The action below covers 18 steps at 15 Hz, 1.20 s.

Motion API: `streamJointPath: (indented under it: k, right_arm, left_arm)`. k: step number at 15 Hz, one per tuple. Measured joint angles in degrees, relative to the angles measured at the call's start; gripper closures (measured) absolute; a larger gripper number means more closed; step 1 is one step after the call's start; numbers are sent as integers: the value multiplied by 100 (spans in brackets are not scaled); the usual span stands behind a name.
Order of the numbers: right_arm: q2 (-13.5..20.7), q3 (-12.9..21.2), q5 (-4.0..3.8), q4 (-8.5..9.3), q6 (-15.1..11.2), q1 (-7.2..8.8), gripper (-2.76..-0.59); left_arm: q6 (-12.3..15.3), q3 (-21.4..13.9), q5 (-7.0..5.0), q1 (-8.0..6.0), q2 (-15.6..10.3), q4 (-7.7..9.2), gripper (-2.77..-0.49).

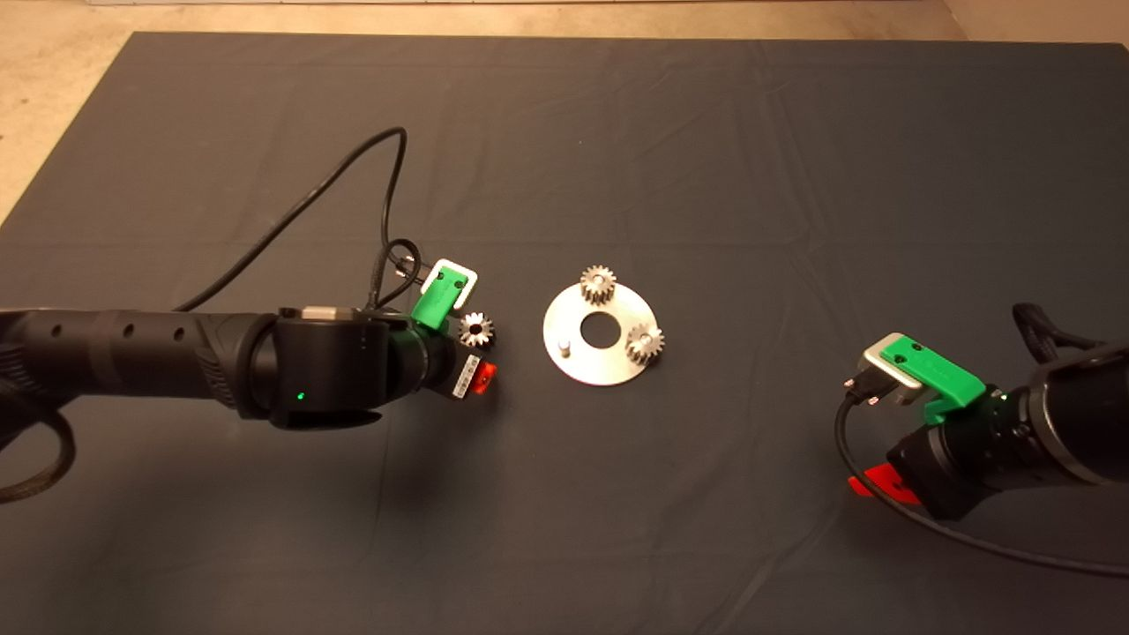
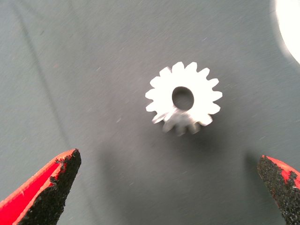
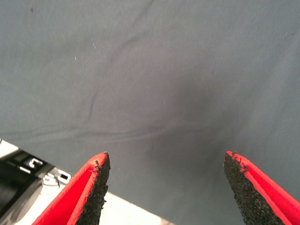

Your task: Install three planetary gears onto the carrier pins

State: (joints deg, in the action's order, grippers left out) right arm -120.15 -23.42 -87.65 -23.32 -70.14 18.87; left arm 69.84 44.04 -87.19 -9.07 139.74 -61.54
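The round silver disc (image 1: pixel 609 360) lies at the mat's middle. Two planetary gears sit on its carrier pins, one at the far rim (image 1: pixel 598 284) and one at the right rim (image 1: pixel 645 343). The third pin (image 1: pixel 564 346) stands bare at the left. A third gear (image 1: pixel 476 329) lies flat on the mat left of the disc. My left gripper (image 1: pixel 479 349) is open above it. In the left wrist view this gear (image 2: pixel 183 99) lies ahead of the spread fingers (image 2: pixel 51 187), and the disc's rim (image 2: pixel 289 26) shows at the corner. My right gripper (image 1: pixel 869 432) is open and empty at the lower right.
A black cable (image 1: pixel 309 203) loops from the left arm over the mat. The mat's far edge meets beige floor (image 1: pixel 529 18). The right wrist view shows bare mat (image 3: pixel 164 84) and the mat's edge (image 3: pixel 136 206).
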Motion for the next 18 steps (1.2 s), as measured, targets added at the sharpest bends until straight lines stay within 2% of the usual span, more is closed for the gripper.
streamJointPath:
  k: [2,3,4,9,11,12,13,16,18]
  right_arm:
    - [67,0,-6,0,0,-2,-178]
    - [100,0,-9,0,1,-2,-178]
    - [116,0,-17,0,2,-11,-178]
    - [129,0,-11,0,2,-18,-178]
    - [129,0,-9,0,2,-18,-178]
    - [129,0,-9,0,2,-16,-178]
    - [129,0,-9,0,5,-17,-178]
    - [129,0,-9,0,5,-18,-178]
    - [129,0,-8,0,5,-18,-178]
  left_arm:
    - [15,106,23,0,113,0,-275]
    - [20,173,87,0,172,-1,-275]
    - [41,184,100,0,216,0,-275]
    - [80,302,179,0,248,0,-268]
    - [83,304,213,0,248,-4,-252]
    - [88,313,246,0,250,-41,-252]
    - [94,339,293,0,251,-78,-242]
    - [100,377,329,0,248,-89,-238]
    - [100,377,384,0,248,-87,-223]
